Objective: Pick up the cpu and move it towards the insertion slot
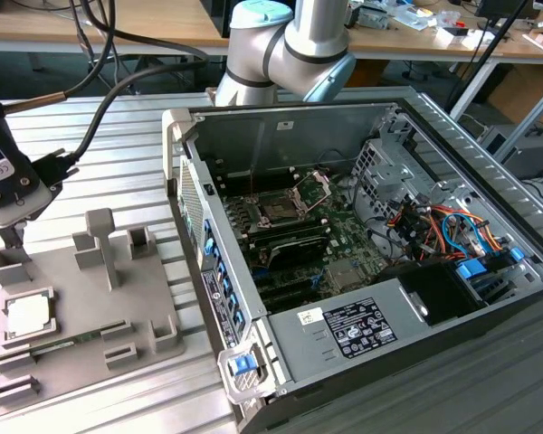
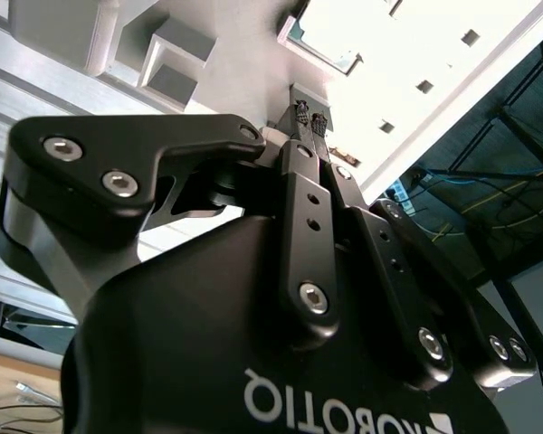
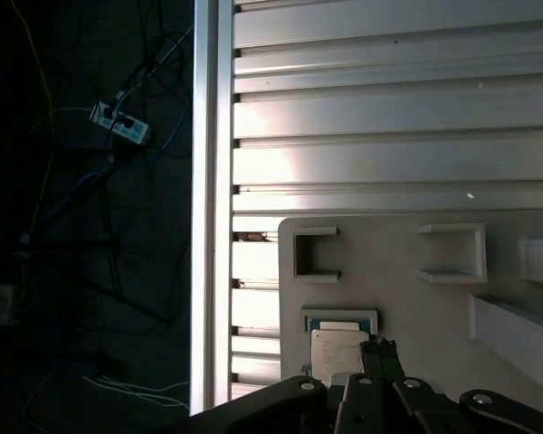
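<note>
The cpu [image 1: 29, 315], a silvery-white square chip, lies flat in a recess of the grey holder plate [image 1: 77, 294] at the exterior view's left. My gripper [image 1: 14, 240] hangs just above the plate's far edge, a short way from the chip and not touching it. Its fingers are shut together with nothing between them, as the second wrist view shows at the gripper [image 2: 309, 118]. In the first wrist view the gripper [image 3: 377, 347] sits beside one edge of the cpu [image 3: 333, 351]. The insertion slot [image 1: 280, 207], a dark socket with its metal bracket raised, lies inside the open computer case.
The open computer case [image 1: 176, 136] stands to the right of the holder plate in the exterior view, with cables and drive bays inside. A green memory stick [image 1: 68, 344] lies in the plate near the cpu, among raised grey blocks [image 1: 100, 237]. The arm's elbow [image 1: 290, 45] rises behind the case.
</note>
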Available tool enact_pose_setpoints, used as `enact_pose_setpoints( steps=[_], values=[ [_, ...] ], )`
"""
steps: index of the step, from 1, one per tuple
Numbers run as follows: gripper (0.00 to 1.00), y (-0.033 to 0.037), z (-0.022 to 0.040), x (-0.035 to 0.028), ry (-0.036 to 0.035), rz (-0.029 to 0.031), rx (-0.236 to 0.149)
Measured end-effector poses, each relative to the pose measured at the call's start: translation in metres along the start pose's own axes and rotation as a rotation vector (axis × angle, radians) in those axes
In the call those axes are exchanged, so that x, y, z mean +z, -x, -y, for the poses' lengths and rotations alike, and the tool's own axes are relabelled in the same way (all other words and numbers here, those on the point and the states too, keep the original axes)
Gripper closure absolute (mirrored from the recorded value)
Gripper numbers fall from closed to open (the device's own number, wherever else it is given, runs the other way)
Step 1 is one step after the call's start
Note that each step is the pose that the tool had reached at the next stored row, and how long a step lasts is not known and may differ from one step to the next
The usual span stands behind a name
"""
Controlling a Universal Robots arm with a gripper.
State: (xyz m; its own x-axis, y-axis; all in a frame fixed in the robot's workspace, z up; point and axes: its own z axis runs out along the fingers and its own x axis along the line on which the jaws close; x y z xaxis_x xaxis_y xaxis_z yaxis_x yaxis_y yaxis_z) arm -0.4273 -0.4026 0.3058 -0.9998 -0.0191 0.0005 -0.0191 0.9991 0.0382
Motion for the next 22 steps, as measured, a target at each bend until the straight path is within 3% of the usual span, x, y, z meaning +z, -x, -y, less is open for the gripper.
enact_pose_setpoints(
  steps=[22],
  values=[
    [0.89, -0.0017, 0.0004, 0.0057, 0.0, 0.0, 0.0]
  ],
)
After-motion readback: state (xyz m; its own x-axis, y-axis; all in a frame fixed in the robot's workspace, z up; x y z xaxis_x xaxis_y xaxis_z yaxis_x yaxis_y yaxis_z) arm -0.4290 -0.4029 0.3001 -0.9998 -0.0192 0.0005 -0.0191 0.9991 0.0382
